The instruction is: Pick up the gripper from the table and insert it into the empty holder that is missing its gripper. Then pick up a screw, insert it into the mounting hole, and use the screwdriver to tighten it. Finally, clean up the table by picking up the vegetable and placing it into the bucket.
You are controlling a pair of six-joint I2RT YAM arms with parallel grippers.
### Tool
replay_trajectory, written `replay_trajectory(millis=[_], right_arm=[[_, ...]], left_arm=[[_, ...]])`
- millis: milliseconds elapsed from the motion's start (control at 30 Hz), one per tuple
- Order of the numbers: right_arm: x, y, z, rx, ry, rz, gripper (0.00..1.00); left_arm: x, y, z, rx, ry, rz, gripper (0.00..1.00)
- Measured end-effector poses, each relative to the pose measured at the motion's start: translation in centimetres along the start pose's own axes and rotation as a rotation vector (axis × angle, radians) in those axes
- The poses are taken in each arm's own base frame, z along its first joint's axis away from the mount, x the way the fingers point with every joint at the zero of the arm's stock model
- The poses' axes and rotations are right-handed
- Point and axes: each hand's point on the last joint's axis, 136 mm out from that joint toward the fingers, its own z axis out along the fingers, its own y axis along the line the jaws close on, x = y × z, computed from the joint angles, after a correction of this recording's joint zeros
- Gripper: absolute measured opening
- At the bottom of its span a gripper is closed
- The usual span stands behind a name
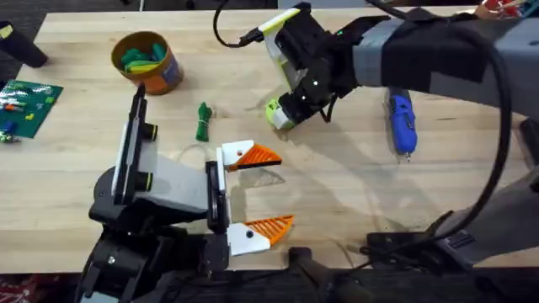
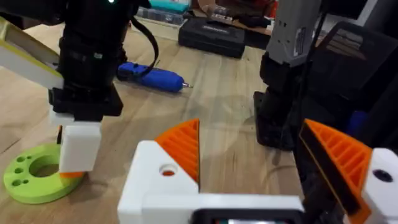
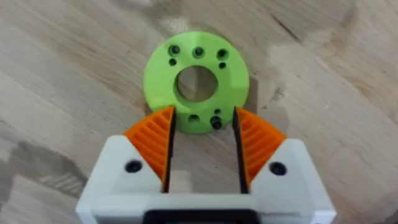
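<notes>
Fingers first, operator: your left gripper (image 1: 259, 198) sits nearest the bases, low on the table, its orange ribbed wedges spread wide apart and holding nothing, with bare wood between them. Just beyond it, toward the far-left side, the small dark green knobbly vegetable (image 1: 203, 121) lies flat on the table (image 1: 354, 185), on its own and touching nothing. Look to the middle now: your right gripper (image 3: 201, 149) has reached across and tips down over the lime-green round gripper piece (image 3: 196, 81), which lies flat on the wood with its central hole and small screw holes facing up. In the right wrist view the orange pads (image 3: 153, 142) straddle the near edge of that ring, one on each side, with a clear gap showing between them; they sit right against the rim, but you cannot tell whether they are pressing on it yet, so call them released. From the left wrist view you see the same ring (image 2: 37, 174) on the table with the right arm's white finger standing on its edge. Off to the right of that, the blue pen-shaped screwdriver (image 1: 401, 123) lies flat, well apart from the ring. Farthest back on the left, the orange-yellow bucket (image 1: 150, 61) stands upright near the table's far edge, with green and yellow pieces inside. A green circuit board (image 1: 27, 107) rests at the left edge.
</notes>
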Motion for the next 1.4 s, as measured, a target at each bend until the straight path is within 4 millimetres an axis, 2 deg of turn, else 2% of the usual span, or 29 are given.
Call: replay_trajectory(millis=[100, 200, 267, 333, 367, 867, 1100, 1233, 1267, 1400], right_arm=[[0.0, -0.2, 0.1, 0.005, 0.000, 0.004, 0.414], [0.0, -0.2, 0.1, 0.006, 0.001, 0.005, 0.384], [0.0, -0.1, 0.1, 0.005, 0.002, 0.004, 0.325], [-0.1, 0.0, 0.1, -0.001, 0.000, 0.003, 0.219], [-0.4, 0.1, 0.3, -0.009, -0.006, 0.008, 0.010], [-0.5, 0.1, 0.3, -0.010, -0.005, 0.007, 0.007], [0.7, 0.1, -0.7, -0.008, 0.066, 0.006, 0.007], [-0.5, 0.1, -2.1, -0.008, 0.043, 0.007, 0.007], [-2.0, 0.1, -5.5, -0.010, -0.019, 0.007, 0.007], [-2.9, 0.1, -7.9, -0.011, -0.064, 0.007, 0.007]], left_arm=[[0.0, 0.0, 0.0, 0.000, 0.000, 0.000, 0.989], [0.0, 0.0, 0.0, 0.000, 0.000, 0.000, 0.989], [0.0, 0.0, 0.0, 0.000, 0.000, 0.000, 0.989], [0.0, 0.0, 0.0, 0.000, 0.000, 0.000, 0.989], [0.0, 0.0, 0.0, 0.000, 0.000, 0.000, 0.989], [0.0, 0.0, 0.0, 0.000, 0.000, -0.001, 0.989], [0.0, 0.0, 0.0, 0.000, 0.000, -0.001, 0.989], [0.0, 0.0, 0.0, 0.000, 0.000, 0.000, 0.989], [0.0, 0.0, 0.0, 0.000, 0.000, 0.000, 0.989], [0.0, 0.0, 0.0, 0.000, 0.000, 0.000, 0.989]])
